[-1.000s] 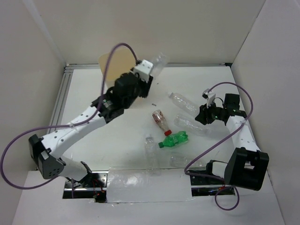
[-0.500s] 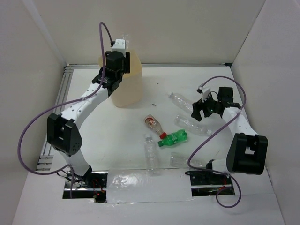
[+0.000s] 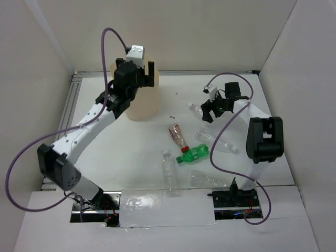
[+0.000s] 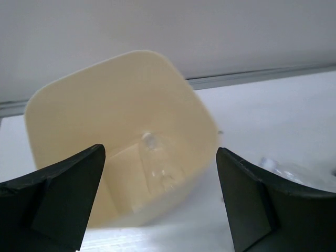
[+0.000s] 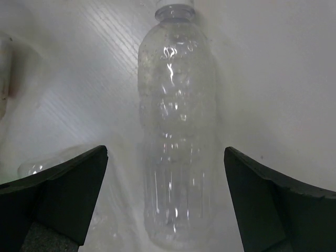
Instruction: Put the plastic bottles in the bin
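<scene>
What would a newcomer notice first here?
The tall cream bin at the far left of the table, with the left gripper open above it and a clear bottle inside. Next, the green bottle, the brightest thing mid-table. On the right, the right gripper hangs open over a long bottle lying flat.

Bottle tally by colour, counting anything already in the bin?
Clear bottles on the table: 4
Clear bottle in the bin: 1
Green bottle: 1
Red-capped bottle: 1
Total: 7 bottles
</scene>
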Tool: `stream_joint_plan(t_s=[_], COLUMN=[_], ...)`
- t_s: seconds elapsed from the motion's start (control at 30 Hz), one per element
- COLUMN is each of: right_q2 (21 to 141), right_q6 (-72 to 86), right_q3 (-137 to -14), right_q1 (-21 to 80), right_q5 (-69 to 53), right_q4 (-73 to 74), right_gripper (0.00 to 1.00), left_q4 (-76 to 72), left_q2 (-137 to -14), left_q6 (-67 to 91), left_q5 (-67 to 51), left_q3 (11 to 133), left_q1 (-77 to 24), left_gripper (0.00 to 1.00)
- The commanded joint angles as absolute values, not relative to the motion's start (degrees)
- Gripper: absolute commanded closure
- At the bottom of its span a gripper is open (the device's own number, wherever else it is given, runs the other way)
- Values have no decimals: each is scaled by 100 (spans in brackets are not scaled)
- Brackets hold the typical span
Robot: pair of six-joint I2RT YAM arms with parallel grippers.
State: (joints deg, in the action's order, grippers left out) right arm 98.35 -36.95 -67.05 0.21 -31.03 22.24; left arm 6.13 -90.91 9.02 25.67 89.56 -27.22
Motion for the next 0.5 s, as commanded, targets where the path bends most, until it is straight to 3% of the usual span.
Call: stream_joint_plan(t_s=[0.0,0.17,0.3,0.33,0.47], right_q2=[10535,11170,11373,11373,10777], right_q6=[-3735,-3796,-4138,-4192,-4298], right_q3=[-7259,-7619,-7795,-7796,-8320], right_q1=[289,343,343,343,395], right_q5=[-2761,-2399,-2531,-2627,-2979], right_q4=[2057,2057,2416,2495,2986], right_gripper=[1,5,30,48,64], left_q4=[711,1754,2469,2470,2383], left_q2=[-8062,-6901,-6346,-6285,-6485], left_q6=[886,2089,3669,3891,4666], left_q5=[2514,2251,1926,1847,1723], left_q3=[8572,7341,6111,5621,4835], left_q1=[-3399,-4103,-4919,-5061,-5791], left_gripper=[1,1,1,1,1])
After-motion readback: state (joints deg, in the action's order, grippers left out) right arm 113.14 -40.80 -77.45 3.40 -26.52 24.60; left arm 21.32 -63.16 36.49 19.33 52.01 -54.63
